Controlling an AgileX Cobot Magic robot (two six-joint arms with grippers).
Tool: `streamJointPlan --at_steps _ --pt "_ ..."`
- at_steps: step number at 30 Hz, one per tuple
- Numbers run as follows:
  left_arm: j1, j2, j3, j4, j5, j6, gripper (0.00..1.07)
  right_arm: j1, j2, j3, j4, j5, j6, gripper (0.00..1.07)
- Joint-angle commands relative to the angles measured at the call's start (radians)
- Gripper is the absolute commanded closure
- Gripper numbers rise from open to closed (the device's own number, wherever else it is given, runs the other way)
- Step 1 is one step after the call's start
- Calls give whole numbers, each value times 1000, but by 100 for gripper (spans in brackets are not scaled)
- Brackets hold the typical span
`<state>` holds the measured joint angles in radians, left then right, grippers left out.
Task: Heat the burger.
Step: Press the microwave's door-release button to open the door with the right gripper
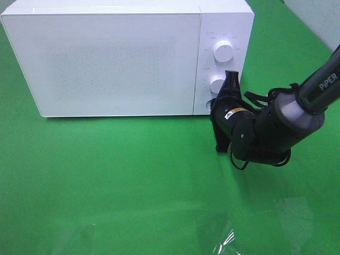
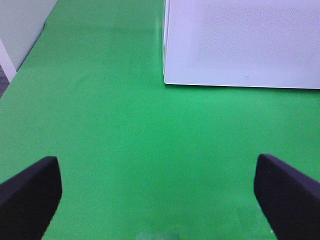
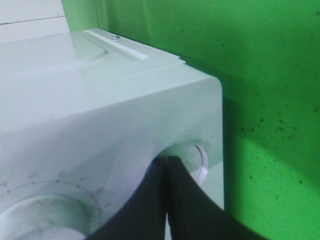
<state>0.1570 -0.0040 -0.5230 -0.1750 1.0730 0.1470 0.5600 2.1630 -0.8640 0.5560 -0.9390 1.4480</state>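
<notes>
Microwave (image 1: 106, 58) door was closed. Burger wasn't visible in any view, so its look and whether it sat inside couldn't be told. Right jaws were pinched shut, tips at a round control (image 3: 200, 161) on the panel's edge, probably the door release. Left jaws were wide and empty over the tabletop (image 2: 125, 150).

The microwave (image 1: 117, 58) across the upper frame is white, its door finely dotted. The cloth (image 1: 106, 180) below is bright green. The arm (image 1: 265, 130) at right is black and grey.
</notes>
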Motion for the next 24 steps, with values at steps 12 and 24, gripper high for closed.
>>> streamJointPlan --at_steps 12,24 --pt "-7 -6 4 -6 1 -5 10 -28 22 -92 -13 -108 -50 107" --pt "-7 -6 4 -5 1 -5 10 -34 57 -123 -2 -163 -64 107"
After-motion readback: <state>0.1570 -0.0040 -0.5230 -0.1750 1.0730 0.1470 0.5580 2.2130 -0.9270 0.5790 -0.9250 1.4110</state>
